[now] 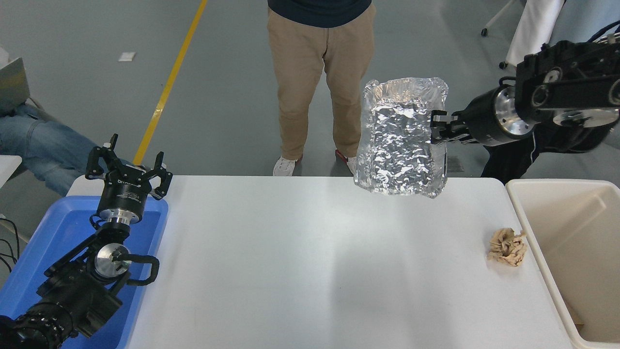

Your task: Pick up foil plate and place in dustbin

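Observation:
The foil plate (399, 140), shiny crinkled silver, hangs tilted up on edge in the air above the table's far edge. My right gripper (438, 128) comes in from the right and is shut on the plate's right rim, holding it clear of the table. The cream-beige dustbin (525, 213) stands at the table's right end, below and to the right of the held plate. My left gripper (128, 167) is parked at the lower left with its fingers spread open, empty, above the blue tub.
A crumpled tan paper wad (507, 247) lies on the white table (315, 261) near the dustbin. A blue plastic tub (145, 228) stands at the left end. A person in tan trousers (317, 82) stands at the far side, just left of the plate.

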You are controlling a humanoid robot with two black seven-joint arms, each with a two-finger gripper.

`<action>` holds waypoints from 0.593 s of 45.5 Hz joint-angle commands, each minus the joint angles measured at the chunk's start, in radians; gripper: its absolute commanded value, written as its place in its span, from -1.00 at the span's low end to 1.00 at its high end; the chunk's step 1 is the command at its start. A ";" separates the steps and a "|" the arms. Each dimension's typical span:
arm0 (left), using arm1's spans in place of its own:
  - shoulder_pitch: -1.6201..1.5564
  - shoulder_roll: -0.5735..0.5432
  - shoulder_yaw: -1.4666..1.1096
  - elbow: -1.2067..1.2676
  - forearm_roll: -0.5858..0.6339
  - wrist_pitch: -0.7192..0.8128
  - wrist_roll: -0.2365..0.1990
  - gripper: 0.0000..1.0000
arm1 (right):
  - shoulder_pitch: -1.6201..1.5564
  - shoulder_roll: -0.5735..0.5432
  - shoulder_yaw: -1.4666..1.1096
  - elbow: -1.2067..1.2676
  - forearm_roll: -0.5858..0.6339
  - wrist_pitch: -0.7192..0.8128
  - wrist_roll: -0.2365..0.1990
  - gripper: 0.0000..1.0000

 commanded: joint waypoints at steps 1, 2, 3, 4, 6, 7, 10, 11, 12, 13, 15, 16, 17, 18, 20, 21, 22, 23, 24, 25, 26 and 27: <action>0.000 0.000 0.000 0.001 0.000 0.000 -0.001 0.98 | 0.124 -0.065 -0.012 0.009 -0.014 0.072 0.000 -1.00; 0.000 0.000 0.000 0.000 0.000 0.000 -0.001 0.98 | 0.126 -0.067 -0.012 0.009 -0.014 0.073 0.000 -1.00; 0.000 0.000 0.000 0.000 0.000 0.000 0.001 0.98 | 0.127 -0.068 -0.012 0.009 -0.014 0.073 0.000 -1.00; 0.000 0.000 0.000 0.001 0.000 0.000 -0.001 0.98 | 0.129 -0.070 -0.013 0.009 -0.014 0.073 0.000 -1.00; 0.000 0.000 0.000 0.000 0.000 0.000 -0.001 0.98 | 0.129 -0.071 -0.018 0.009 -0.014 0.073 0.000 -1.00; 0.000 0.000 0.000 0.000 0.000 0.000 -0.001 0.98 | 0.129 -0.073 -0.023 0.009 -0.014 0.073 0.000 -1.00; 0.000 0.000 0.000 0.000 0.000 0.000 -0.001 0.98 | 0.129 -0.074 -0.030 0.009 -0.015 0.075 0.000 -1.00; 0.000 0.000 0.000 0.000 0.000 0.000 -0.001 0.98 | 0.129 -0.074 -0.032 0.009 -0.015 0.073 0.000 -1.00; 0.000 0.000 0.000 0.000 0.000 0.000 -0.001 0.98 | 0.129 -0.074 -0.033 0.009 -0.015 0.073 0.000 -1.00; 0.000 0.000 0.000 0.000 0.000 0.000 -0.001 0.98 | 0.127 -0.074 -0.035 0.008 -0.015 0.073 0.000 -1.00; 0.000 0.000 0.000 0.000 0.000 0.000 0.001 0.98 | 0.124 -0.076 -0.039 0.005 -0.015 0.070 -0.003 -1.00; 0.000 0.000 0.000 0.000 0.000 0.000 -0.001 0.98 | 0.123 -0.079 -0.047 0.003 -0.015 0.066 -0.003 -1.00; 0.000 0.000 0.000 0.000 0.000 0.000 -0.001 0.98 | 0.121 -0.084 -0.058 0.000 -0.015 0.063 -0.003 -1.00; 0.000 0.000 0.000 0.000 0.000 0.000 -0.001 0.98 | 0.119 -0.088 -0.069 -0.001 -0.015 0.060 -0.003 -1.00; 0.000 0.000 0.000 0.000 0.000 0.000 0.001 0.98 | 0.110 -0.099 -0.087 -0.008 -0.014 0.053 -0.003 -1.00; 0.000 0.000 0.000 0.000 0.000 0.000 -0.001 0.98 | 0.103 -0.103 -0.093 -0.014 -0.015 0.050 -0.003 -1.00; 0.000 0.000 0.000 0.001 0.000 0.000 -0.001 0.98 | 0.092 -0.108 -0.098 -0.023 -0.015 0.043 -0.004 -1.00; 0.000 0.000 0.000 0.000 0.000 0.000 -0.001 0.98 | 0.078 -0.116 -0.101 -0.034 -0.015 0.035 -0.004 -1.00; 0.000 0.000 0.000 0.000 0.000 0.000 -0.001 0.98 | 0.066 -0.125 -0.105 -0.046 -0.015 0.029 -0.004 -1.00; 0.000 0.000 0.000 0.001 0.000 0.000 -0.001 0.98 | 0.052 -0.136 -0.108 -0.057 -0.014 0.021 -0.004 -1.00; 0.000 0.000 0.000 0.000 0.000 0.000 -0.001 0.98 | 0.037 -0.149 -0.113 -0.070 -0.015 0.017 -0.004 -1.00; 0.000 0.000 0.000 0.000 0.000 0.000 -0.001 0.98 | 0.023 -0.162 -0.118 -0.086 -0.015 0.010 -0.004 -1.00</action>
